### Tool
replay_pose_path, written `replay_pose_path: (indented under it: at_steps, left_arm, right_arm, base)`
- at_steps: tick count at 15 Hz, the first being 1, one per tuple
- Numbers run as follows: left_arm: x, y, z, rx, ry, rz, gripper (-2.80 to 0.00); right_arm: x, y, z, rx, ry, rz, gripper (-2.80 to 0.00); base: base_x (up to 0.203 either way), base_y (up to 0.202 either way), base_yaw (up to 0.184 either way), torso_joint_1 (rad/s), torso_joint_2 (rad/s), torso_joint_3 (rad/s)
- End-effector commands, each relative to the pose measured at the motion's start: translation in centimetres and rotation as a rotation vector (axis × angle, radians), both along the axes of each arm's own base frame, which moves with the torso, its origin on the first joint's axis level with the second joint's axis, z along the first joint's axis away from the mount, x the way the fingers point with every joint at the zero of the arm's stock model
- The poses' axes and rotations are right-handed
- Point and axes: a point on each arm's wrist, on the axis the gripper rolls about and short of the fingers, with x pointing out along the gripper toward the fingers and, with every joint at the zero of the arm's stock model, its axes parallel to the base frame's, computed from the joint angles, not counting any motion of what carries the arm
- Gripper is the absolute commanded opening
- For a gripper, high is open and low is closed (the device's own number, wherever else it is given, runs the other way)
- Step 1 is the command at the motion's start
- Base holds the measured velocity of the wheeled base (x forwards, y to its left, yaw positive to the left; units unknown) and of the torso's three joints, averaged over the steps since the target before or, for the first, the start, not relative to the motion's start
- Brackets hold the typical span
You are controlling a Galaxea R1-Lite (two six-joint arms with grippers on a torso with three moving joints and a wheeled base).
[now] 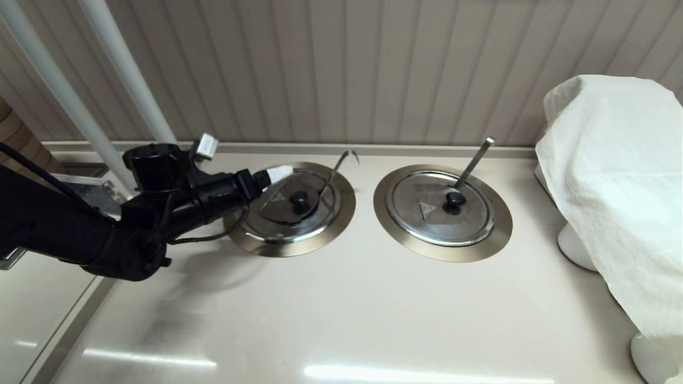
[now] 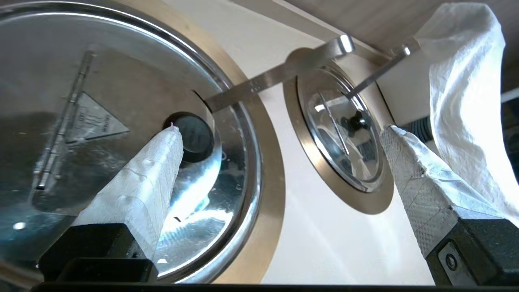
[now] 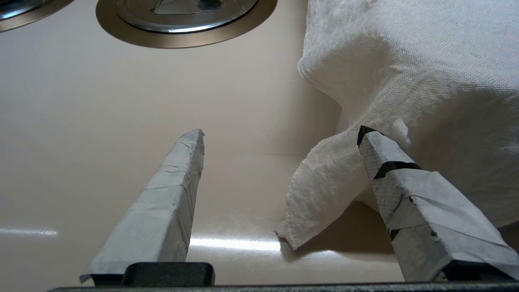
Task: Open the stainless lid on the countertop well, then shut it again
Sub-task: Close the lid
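Hovering my left gripper (image 2: 279, 129), fingers spread, over the stainless lid (image 1: 291, 205), one fingertip (image 2: 168, 140) beside its black knob (image 2: 194, 138); lid's hinged flap slightly raised over the countertop well (image 1: 341, 213). Right gripper (image 3: 279, 138) released, well apart.

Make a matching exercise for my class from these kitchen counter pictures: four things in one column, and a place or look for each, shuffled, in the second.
Things:
1. left pincer
2. lid with the hooked wire handle
3. lid with the flat bar handle
4. white cloth

Descriptions:
A. draped at the counter's right end
B. on the right-hand ring
C. open, one finger by the black knob
D. on the left-hand ring

Pairs: 1-C, 2-D, 3-B, 4-A
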Motion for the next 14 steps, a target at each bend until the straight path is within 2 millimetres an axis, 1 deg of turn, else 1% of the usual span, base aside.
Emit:
replay_pose_path:
  at_steps: [1, 5, 7, 9, 12, 13, 14]
  left_arm:
    - [-0.2, -0.4, -0.1, 0.010, -0.007, -0.013, 0.00]
    - [-0.4, -0.3, 0.3, 0.021, -0.021, -0.013, 0.00]
    - [-0.7, -0.1, 0.8, 0.041, -0.054, -0.008, 0.00]
    - [-1.5, 0.1, 1.4, 0.108, -0.102, -0.004, 0.00]
    - [-3.5, 0.6, 3.0, 0.235, -0.098, 0.010, 0.00]
    - [-4.4, 0.9, 3.7, 0.304, -0.092, 0.045, -2.80]
    - [-5.6, 1.3, 4.9, 0.367, -0.089, 0.100, -2.80]
  right_arm:
    - [0.0, 0.0, 0.0, -0.001, 0.000, 0.000, 0.00]
    - [0.0, 0.0, 0.0, -0.001, 0.000, 0.000, 0.00]
    - [0.0, 0.0, 0.0, -0.001, 0.000, 0.000, 0.00]
    - [0.0, 0.0, 0.0, -0.001, 0.000, 0.000, 0.00]
    - [0.0, 0.0, 0.0, -0.001, 0.000, 0.000, 0.00]
    - [0.0, 0.0, 0.0, -0.001, 0.000, 0.000, 0.00]
    - [0.0, 0.0, 0.0, -0.001, 0.000, 0.000, 0.00]
  base:
    - [0.000, 0.000, 0.000, 0.000, 0.00, 0.000]
    - [0.000, 0.000, 0.000, 0.000, 0.00, 0.000]
    - [0.000, 0.000, 0.000, 0.000, 0.00, 0.000]
    - [0.000, 0.000, 0.000, 0.000, 0.00, 0.000]
    - [0.000, 0.000, 0.000, 0.000, 0.00, 0.000]
    - [0.000, 0.000, 0.000, 0.000, 0.00, 0.000]
    - [0.000, 0.000, 0.000, 0.000, 0.00, 0.000]
